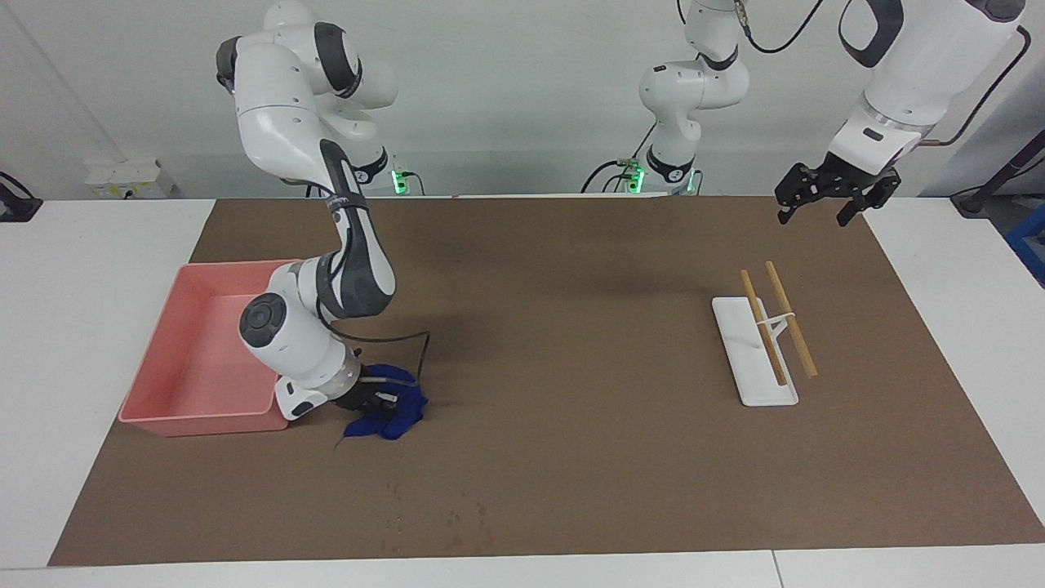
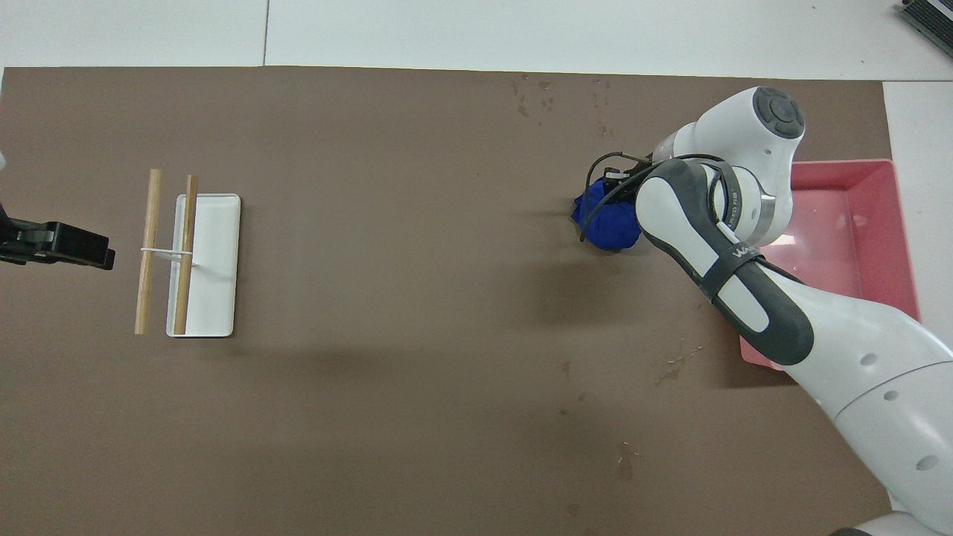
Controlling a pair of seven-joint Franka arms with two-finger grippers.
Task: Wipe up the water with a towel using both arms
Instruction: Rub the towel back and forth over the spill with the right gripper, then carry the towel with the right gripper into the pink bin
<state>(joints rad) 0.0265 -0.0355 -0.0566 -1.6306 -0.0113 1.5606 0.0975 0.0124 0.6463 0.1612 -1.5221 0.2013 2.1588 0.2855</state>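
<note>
The deep-blue towel (image 1: 400, 412) lies bunched on the brown mat beside the pink tray; it also shows in the overhead view (image 2: 607, 219). My right gripper (image 1: 377, 400) is down on the towel and shut on it, fingers buried in the folds. A thin glossy streak of water (image 2: 674, 366) lies on the mat nearer to the robots than the towel, by the pink tray's corner; my right arm hides it in the facing view. My left gripper (image 1: 815, 216) hangs open and empty in the air over the mat at the left arm's end and waits; it also shows in the overhead view (image 2: 82, 249).
A pink tray (image 1: 155, 384) stands at the right arm's end of the mat, near the towel. A white tray (image 1: 763, 384) with two wooden sticks (image 1: 792, 322) lies toward the left arm's end. Faint dark specks (image 1: 457, 518) mark the mat farther from the robots than the towel.
</note>
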